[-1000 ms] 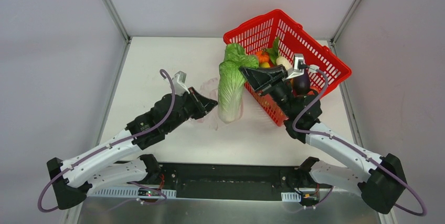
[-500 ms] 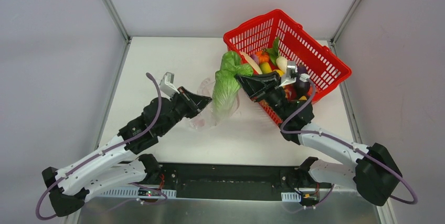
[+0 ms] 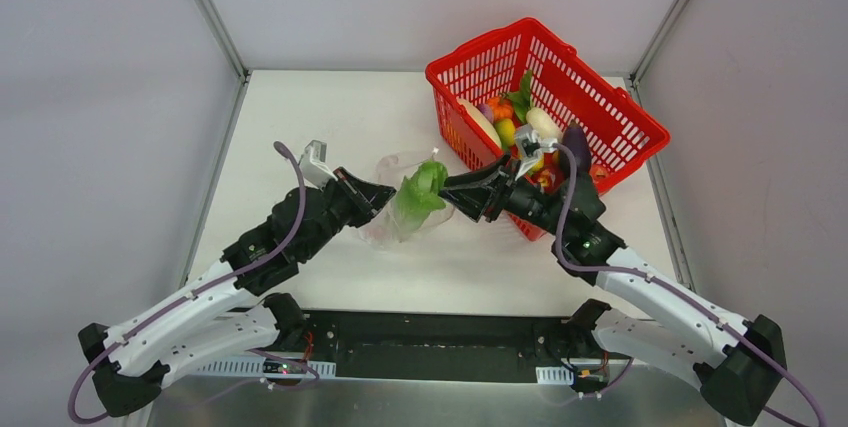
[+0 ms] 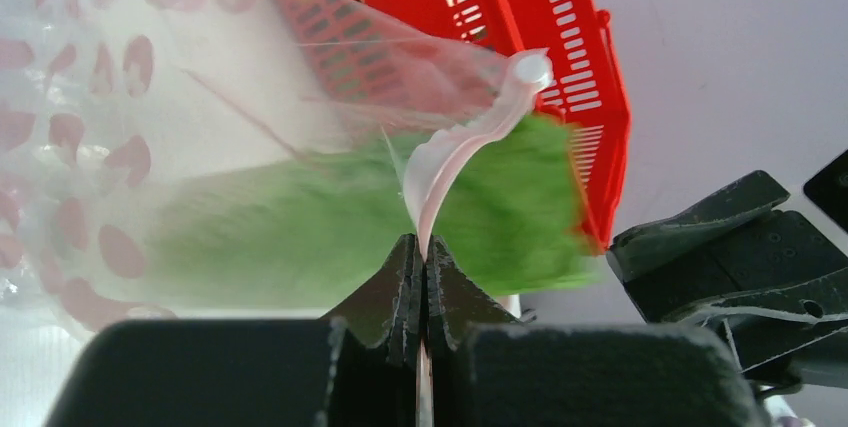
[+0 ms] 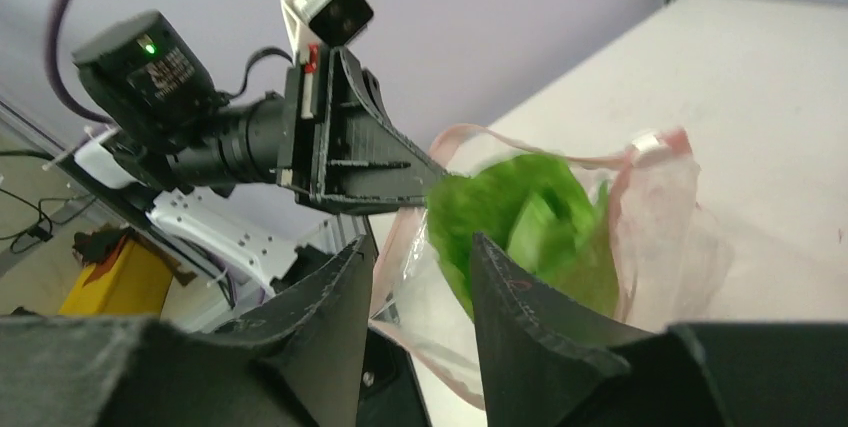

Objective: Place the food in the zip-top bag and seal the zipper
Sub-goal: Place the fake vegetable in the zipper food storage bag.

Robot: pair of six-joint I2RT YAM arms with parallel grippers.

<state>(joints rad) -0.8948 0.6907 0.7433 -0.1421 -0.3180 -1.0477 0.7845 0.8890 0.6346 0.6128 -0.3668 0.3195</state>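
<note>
The clear zip-top bag [image 3: 385,230] hangs from my left gripper [image 3: 383,193], which is shut on its pink zipper strip [image 4: 462,140] and holds the mouth up. The green leafy food [image 3: 421,191] sits in the bag's mouth, blurred in the left wrist view [image 4: 300,227] and the right wrist view [image 5: 520,215]. My right gripper [image 3: 452,193] is just right of it, open, with nothing between its fingers [image 5: 520,297]. More food [image 3: 512,125], yellow, orange, white and purple pieces, lies in the red basket.
The red mesh basket [image 3: 531,25] stands tilted at the back right, right behind my right arm. Grey enclosure walls surround the white table [image 3: 300,117]. The two grippers are nearly tip to tip at the table's middle.
My right gripper carried the leafy piece left and down from beside the basket into the bag's mouth, and its jaws now stand apart. My left gripper kept hold of the bag's edge.
</note>
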